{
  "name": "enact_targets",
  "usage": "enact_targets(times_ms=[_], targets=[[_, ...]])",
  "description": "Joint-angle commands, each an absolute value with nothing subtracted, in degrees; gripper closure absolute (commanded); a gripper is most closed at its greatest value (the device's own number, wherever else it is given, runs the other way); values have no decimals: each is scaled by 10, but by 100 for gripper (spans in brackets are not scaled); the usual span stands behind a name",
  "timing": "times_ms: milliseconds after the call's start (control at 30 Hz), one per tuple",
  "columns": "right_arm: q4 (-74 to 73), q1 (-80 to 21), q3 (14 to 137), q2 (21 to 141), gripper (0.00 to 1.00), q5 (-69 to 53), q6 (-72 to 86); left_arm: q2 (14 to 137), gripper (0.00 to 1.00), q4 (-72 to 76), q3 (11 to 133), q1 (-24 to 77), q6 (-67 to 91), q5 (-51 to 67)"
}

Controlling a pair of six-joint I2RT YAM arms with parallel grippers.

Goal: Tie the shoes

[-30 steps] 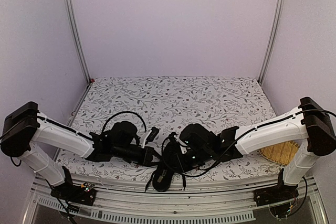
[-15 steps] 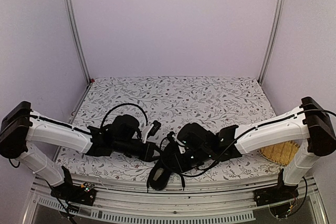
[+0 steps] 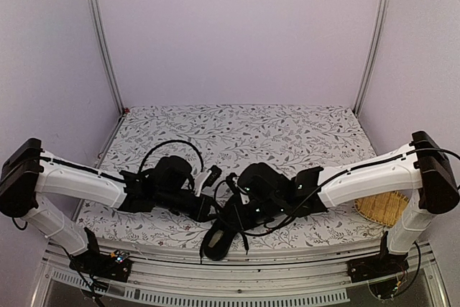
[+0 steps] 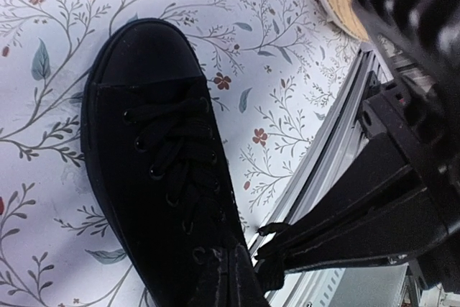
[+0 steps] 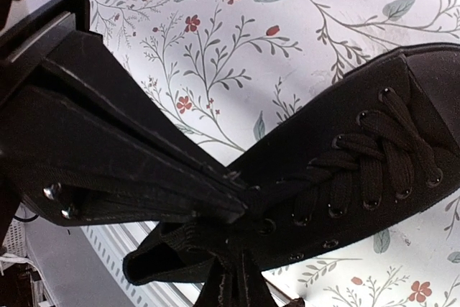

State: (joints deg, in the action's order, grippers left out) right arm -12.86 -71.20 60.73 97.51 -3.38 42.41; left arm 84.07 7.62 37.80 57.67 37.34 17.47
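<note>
The black shoe (image 3: 219, 234) lies at the table's front edge, its toe toward the back and its heel over the rail. In the left wrist view its toe (image 4: 144, 55) and crossed laces (image 4: 172, 149) fill the left side. My left gripper (image 3: 213, 213) is shut at the shoe's upper eyelets; its tips (image 4: 231, 255) are pressed together on a lace. My right gripper (image 3: 234, 212) is shut too, its tips (image 5: 236, 267) meeting over the shoe's opening (image 5: 154, 264). In the left wrist view it pinches a lace end (image 4: 277, 230). Both grippers nearly touch.
A woven straw mat (image 3: 381, 210) lies at the right edge, also in the left wrist view (image 4: 338, 1). The aluminium front rail (image 3: 237, 267) runs just below the shoe. Loose lace ends (image 3: 203, 251) hang over it. The floral tablecloth (image 3: 244, 134) stretches behind.
Both grippers have moved closer together over the shoe, the right one shifting left. The shoe has shifted slightly left, and the hanging lace ends have drawn in.
</note>
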Motion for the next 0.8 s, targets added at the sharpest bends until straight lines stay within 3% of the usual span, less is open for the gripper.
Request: enact_targets(times_ms=[0, 200, 467, 767], targets=[[-120, -715, 638, 1005, 98, -17, 432, 832, 100, 72, 396, 565, 348, 171], [-124, -716, 622, 1004, 91, -4, 438, 835, 100, 53, 405, 560, 334, 168], [-9, -715, 486, 918, 53, -3, 428, 842, 100, 80, 381, 549, 353, 182], [129, -726, 409, 905, 49, -9, 382, 848, 100, 86, 376, 548, 365, 188]])
